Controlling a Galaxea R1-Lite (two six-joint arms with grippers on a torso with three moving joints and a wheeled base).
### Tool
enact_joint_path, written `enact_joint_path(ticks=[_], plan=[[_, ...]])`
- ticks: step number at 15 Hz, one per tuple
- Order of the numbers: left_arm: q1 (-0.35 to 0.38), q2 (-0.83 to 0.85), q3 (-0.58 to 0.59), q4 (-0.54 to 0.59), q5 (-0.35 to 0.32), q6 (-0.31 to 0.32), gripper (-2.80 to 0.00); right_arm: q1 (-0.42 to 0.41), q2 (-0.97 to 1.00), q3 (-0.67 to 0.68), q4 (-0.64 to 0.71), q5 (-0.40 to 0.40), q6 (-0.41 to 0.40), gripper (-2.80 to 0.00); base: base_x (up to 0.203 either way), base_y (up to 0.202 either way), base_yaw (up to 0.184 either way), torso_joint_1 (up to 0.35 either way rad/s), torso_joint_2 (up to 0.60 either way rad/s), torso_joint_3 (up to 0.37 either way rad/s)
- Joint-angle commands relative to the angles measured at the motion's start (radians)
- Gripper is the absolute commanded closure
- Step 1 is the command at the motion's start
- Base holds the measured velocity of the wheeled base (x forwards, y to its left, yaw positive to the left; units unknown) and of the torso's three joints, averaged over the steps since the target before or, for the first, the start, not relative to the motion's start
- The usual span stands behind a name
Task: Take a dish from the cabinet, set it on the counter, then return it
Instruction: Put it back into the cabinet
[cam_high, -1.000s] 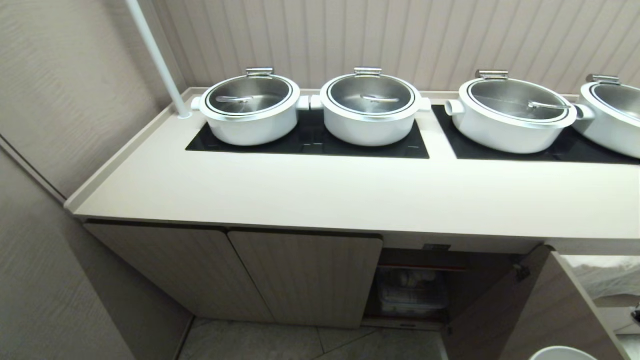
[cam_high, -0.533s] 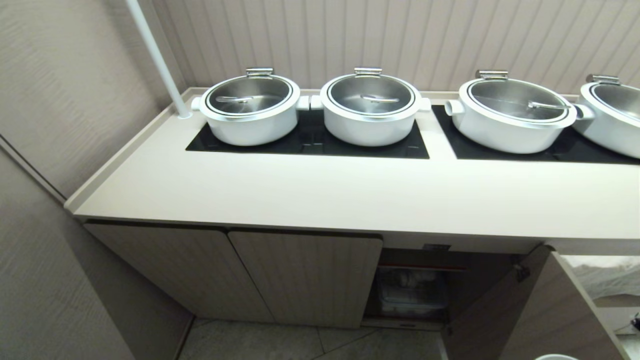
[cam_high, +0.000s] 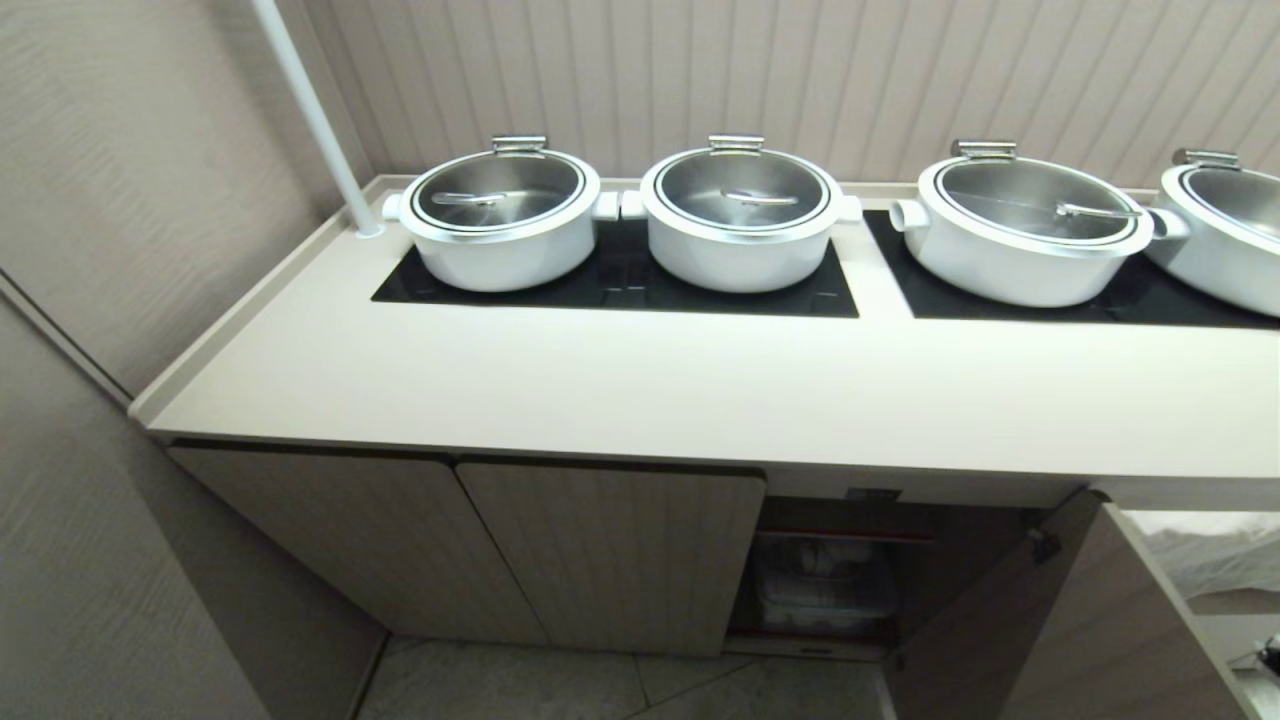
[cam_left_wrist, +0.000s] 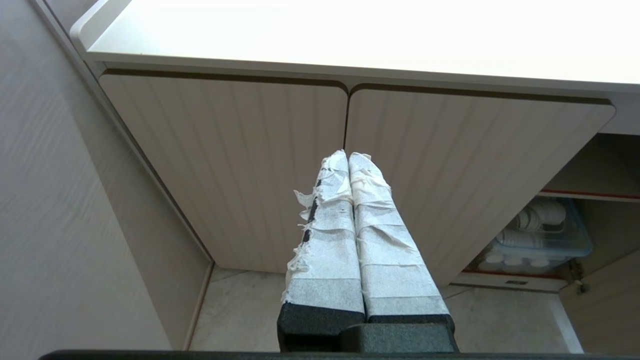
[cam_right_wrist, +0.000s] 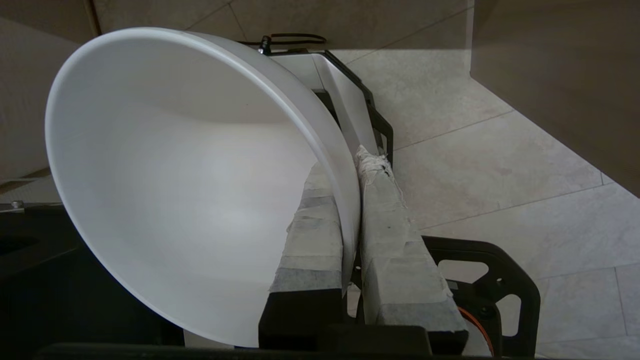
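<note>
pinching the dish (cam_right_wrist: 190, 200) by its rim, low and off to the right of the open cabinet (cam_high: 850, 560).

right gripper (cam_right_wrist: 357, 165) clamping one taped finger inside the wall and one outside, bowl tilted on edge over the floor; looking glossy, rigid, light but breakable, so likely slipping or pivoting in so narrow a hold; gripping deeper on the rim probably safer. counter (cam_high: 640, 390) waiting bare; left gripper (cam_left_wrist: 348, 157) hanging closed and empty before the doors.
</note>
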Motion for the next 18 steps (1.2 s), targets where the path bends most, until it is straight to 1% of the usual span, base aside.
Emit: enact_joint_path(ticks=[1,5,18], plan=[[0.0,0.0,-0.001,0.0,0.0,-0.001,0.0,0.0,0.004,0.004,0.0,0.0,0.002,0.0,0.0,0.0,0.0,0.0,0.0,0.0],[0.0,0.0,0.0,0.0,0.0,-0.001,0.0,-0.001,0.004,0.004,-0.002,0.0,-0.001,0.0,0.0,0.0,0.0,0.0,0.0,0.0],[0.0,0.0,0.0,0.0,0.0,-0.001,0.0,-0.003,0.002,0.002,-0.003,0.0,-0.003,0.0,0.0,0.0,0.0,-0.051,0.12,0.057]])
